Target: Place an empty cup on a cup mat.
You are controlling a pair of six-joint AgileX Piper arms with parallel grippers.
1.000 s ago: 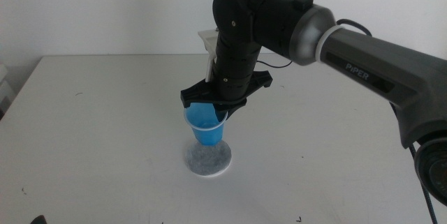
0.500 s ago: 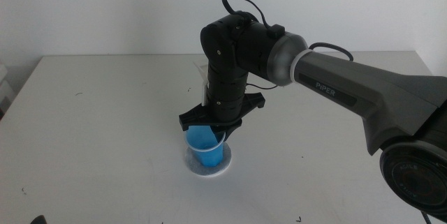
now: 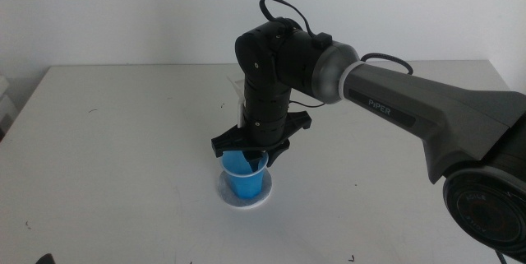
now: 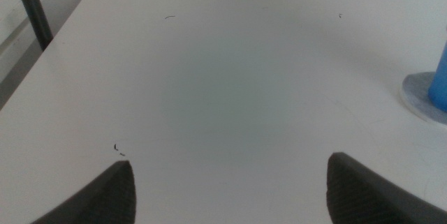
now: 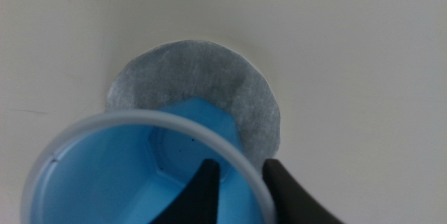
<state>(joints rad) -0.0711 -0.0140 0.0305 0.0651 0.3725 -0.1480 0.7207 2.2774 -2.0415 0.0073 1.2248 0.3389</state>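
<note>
1. Nearest the camera in middle view: left arm waits, only a dark bit at the picture's bottom edge. In its wrist view the left gripper hangs over bare table, jaws spread wide, nothing betw. them.
2. Same wrist view, off to one side: edge of the cup mat w/ a strip of blue cup standing on it, well apart from the left jaws.
3. Mid-table: cup mat, flat round grey speckled disc w/ white edge, lies on the white table.
4. The cup sits upright on the mat, roughly centred; mat rim shows around its base. Whether the base fully touches the mat can't be told for sure from the middle view.
5. Right wrist view: looking down into the cup, blue inside, thin white rim, nothing in it; grey mat shows under and beyond it.
6. Right gripper sits right over the cup, pointing down. Its jaws are nearly closed, pinching the cup's rim wall: one jaw inside, one outside.
7. Farther back: right arm reaches in from the picture's right side, w/ plain white wall behind the table.
</note>
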